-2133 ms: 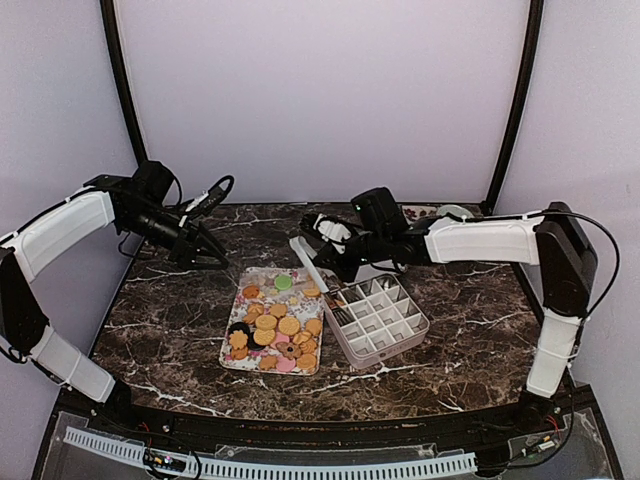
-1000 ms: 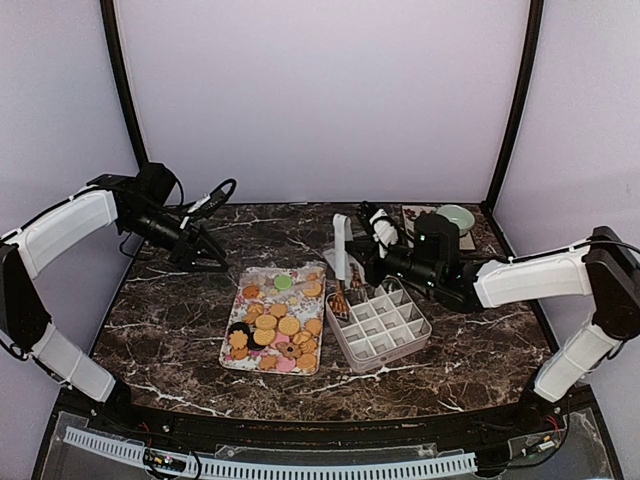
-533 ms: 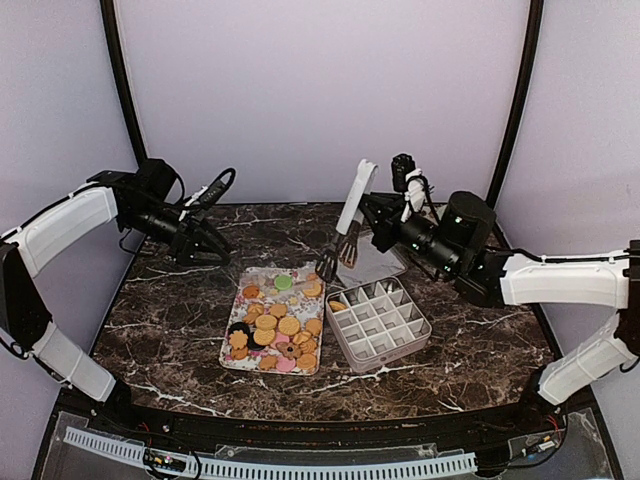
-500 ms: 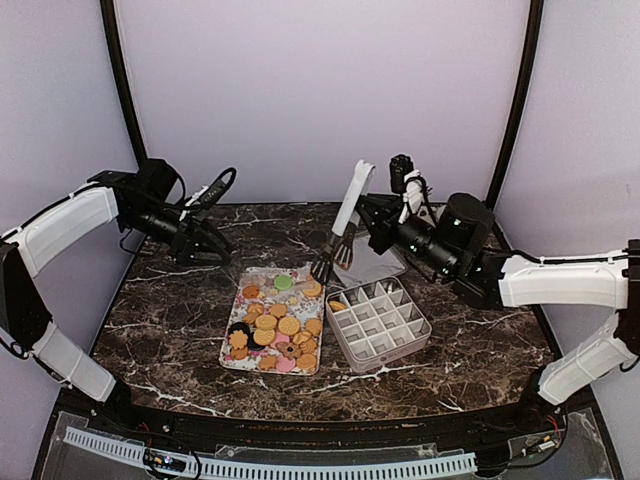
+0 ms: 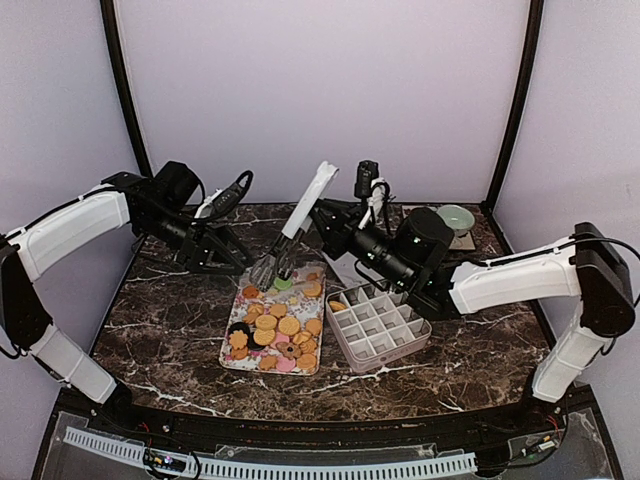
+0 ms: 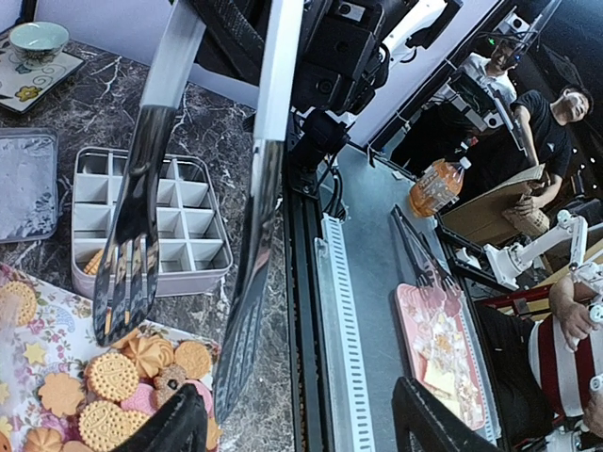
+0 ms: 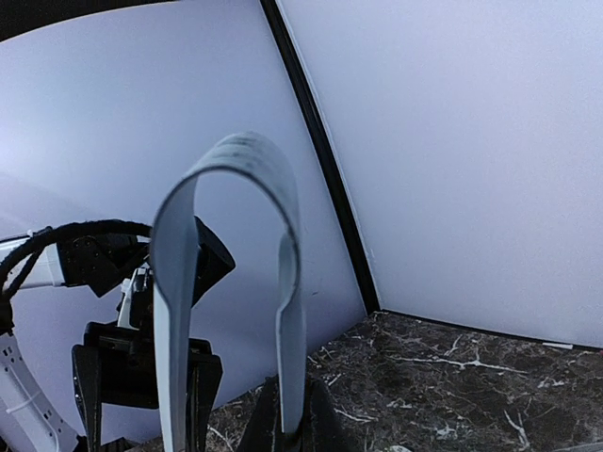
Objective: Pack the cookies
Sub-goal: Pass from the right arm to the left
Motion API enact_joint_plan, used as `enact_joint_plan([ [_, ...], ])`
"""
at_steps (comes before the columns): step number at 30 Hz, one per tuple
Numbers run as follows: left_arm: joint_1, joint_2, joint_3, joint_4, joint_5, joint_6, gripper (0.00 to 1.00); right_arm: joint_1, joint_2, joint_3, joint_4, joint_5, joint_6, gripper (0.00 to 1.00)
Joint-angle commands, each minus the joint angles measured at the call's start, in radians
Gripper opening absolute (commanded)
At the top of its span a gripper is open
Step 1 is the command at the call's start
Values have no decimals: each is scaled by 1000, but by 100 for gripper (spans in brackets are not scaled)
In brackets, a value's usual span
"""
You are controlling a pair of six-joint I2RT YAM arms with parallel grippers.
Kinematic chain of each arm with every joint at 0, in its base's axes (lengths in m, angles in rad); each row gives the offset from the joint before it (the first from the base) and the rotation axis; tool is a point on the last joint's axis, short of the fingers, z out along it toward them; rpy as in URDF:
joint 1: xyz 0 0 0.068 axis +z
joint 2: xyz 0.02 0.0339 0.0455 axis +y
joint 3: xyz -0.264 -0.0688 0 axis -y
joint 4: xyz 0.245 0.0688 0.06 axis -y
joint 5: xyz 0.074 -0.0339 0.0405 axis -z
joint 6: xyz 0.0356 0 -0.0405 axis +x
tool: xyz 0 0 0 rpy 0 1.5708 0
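The cookies [image 5: 275, 328] lie on a flowered tray [image 5: 232, 358], also in the left wrist view as cookies [image 6: 111, 377] at the lower left. One cookie [image 5: 338, 305] sits in a corner cell of the divided box [image 5: 395, 342]. My right gripper [image 5: 328, 216] is shut on one arm of the metal tongs [image 5: 296, 218], whose tips hang over the tray's far end. The right wrist view shows the tongs' loop [image 7: 236, 155] rising from that gripper [image 7: 283, 428]. My left gripper [image 5: 232, 258] stands open just left of the tong tips; the tongs [image 6: 252, 282] hang before its fingers [image 6: 424, 424].
A green bowl [image 5: 456, 217] on a saucer sits at the back right. A clear lid [image 6: 24, 184] lies behind the divided box [image 6: 151, 221]. Black frame posts stand at both back corners, with bare marble tabletop [image 5: 160, 320] left of the tray.
The right arm swung the tongs left, from beside the box to over the tray's far end. The left gripper moved right, toward the tong tips.
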Motion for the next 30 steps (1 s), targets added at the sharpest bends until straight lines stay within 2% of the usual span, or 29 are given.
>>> enact_joint_plan([
  [1, -12, -4, -13, -2, 38, 26, 64, 17, 39, 53, 162, -7, 88, 0],
  [14, -16, 2, -72, 61, 8, -5, 35, 19, 53, 51, 220, -15, 122, 0],
  [17, -17, 0, -68, 72, 21, -20, 18, 19, 61, 53, 221, -32, 132, 0],
  [19, -17, -3, -65, 78, 28, -22, 3, 19, 67, 53, 211, -46, 145, 0],
  [20, -17, -4, -61, 76, 30, -22, 0, 18, 69, 53, 200, -58, 154, 3],
  [21, -17, -4, -59, 72, 35, -19, 0, 14, 70, 53, 189, -74, 166, 11],
  [26, -16, -7, -53, 48, 36, 12, 0, -87, 57, 4, 206, -295, 350, 62],
  [28, -17, -10, -49, 34, 36, 26, 0, -135, 53, -30, 242, -413, 423, 76],
  [30, -16, -10, -46, 33, 42, 31, 0, -169, 49, -45, 257, -527, 463, 84],
])
